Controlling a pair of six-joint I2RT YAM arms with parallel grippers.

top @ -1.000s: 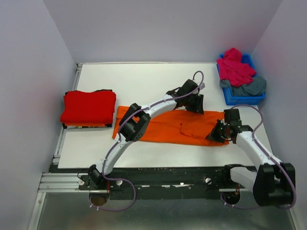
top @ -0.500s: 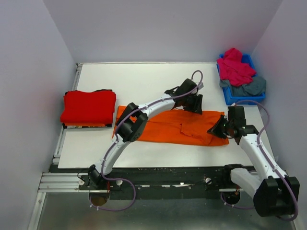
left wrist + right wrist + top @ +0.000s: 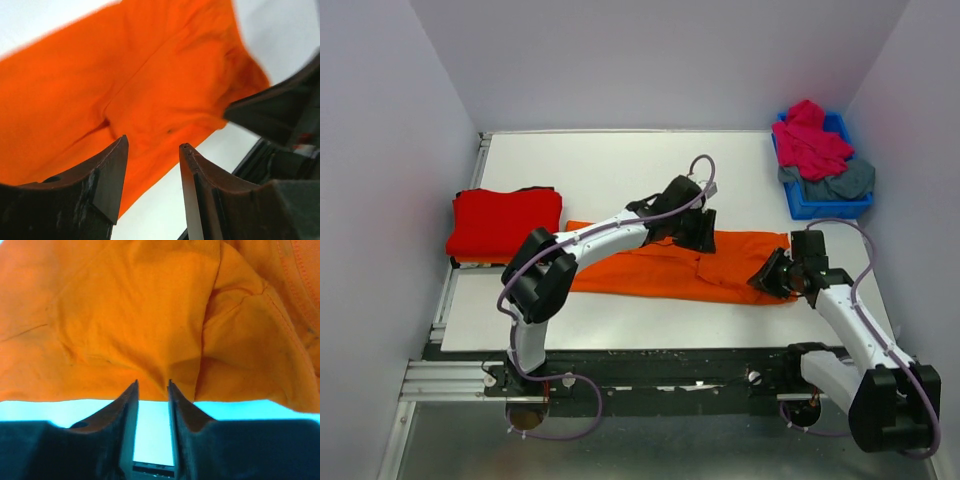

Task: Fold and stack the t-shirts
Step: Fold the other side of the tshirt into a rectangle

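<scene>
The white worktop [image 3: 620,170] carries everything. On it the orange t-shirt [image 3: 735,262] lies spread as a long flat band, with some folds near its right end. I take this t-shirt as the landmark for all places.

To the left of the orange t-shirt, just beside its left end, a red t-shirt [image 3: 505,222] lies folded into a neat rectangle. I cannot tell whether the two cloths touch.

Beyond the right end of the orange t-shirt, farther from the arms and apart from it, stands a small blue bin [image 3: 825,209]. Two t-shirts are in the bin, both crumpled. The magenta-pink t-shirt [image 3: 810,140] is heaped in the part farther from the orange t-shirt and rises above the rim. The grey-blue t-shirt [image 3: 845,180] lies in the part nearer to it and hangs a little over the rim.

The left hand [image 3: 695,232] is over the far edge of the orange t-shirt, about at the middle of its length. In the wrist view this hand [image 3: 154,142] is spread and nothing is between its fingers; the orange cloth lies below.

The right hand [image 3: 770,278] is at the right end of the orange t-shirt, at the near edge. In its wrist view the right hand [image 3: 152,382] is spread only a little, with bare worktop in the narrow gap and the fingertips just at the cloth edge.
</scene>
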